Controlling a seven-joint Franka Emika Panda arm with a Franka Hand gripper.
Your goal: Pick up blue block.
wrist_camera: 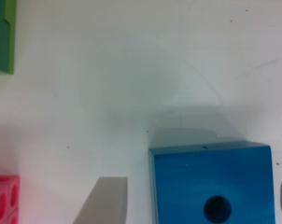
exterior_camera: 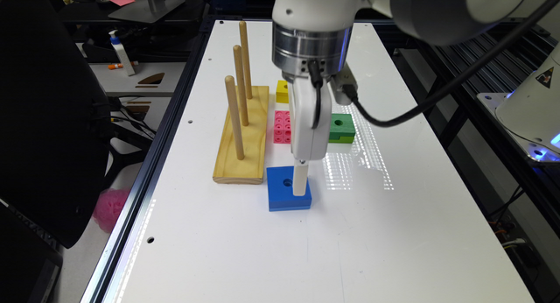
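The blue block (exterior_camera: 280, 195) is flat and square with a round centre hole, and lies on the white table just off the near end of the wooden peg board. My gripper (exterior_camera: 301, 187) is lowered straight towards it from above. In the wrist view the blue block (wrist_camera: 211, 182) sits between the two fingers (wrist_camera: 108, 200) of my gripper (wrist_camera: 197, 200). A strip of bare table shows between one finger and the block's side. The other finger is just off the opposite side. The gripper is open, still above the block.
A wooden base (exterior_camera: 243, 136) with three upright pegs stands at the exterior view's left of the block. Behind the gripper lie a pink studded block (exterior_camera: 282, 127), a yellow cube (exterior_camera: 282, 91) and a green block (exterior_camera: 342, 128). The table edge (exterior_camera: 131, 224) runs along the left.
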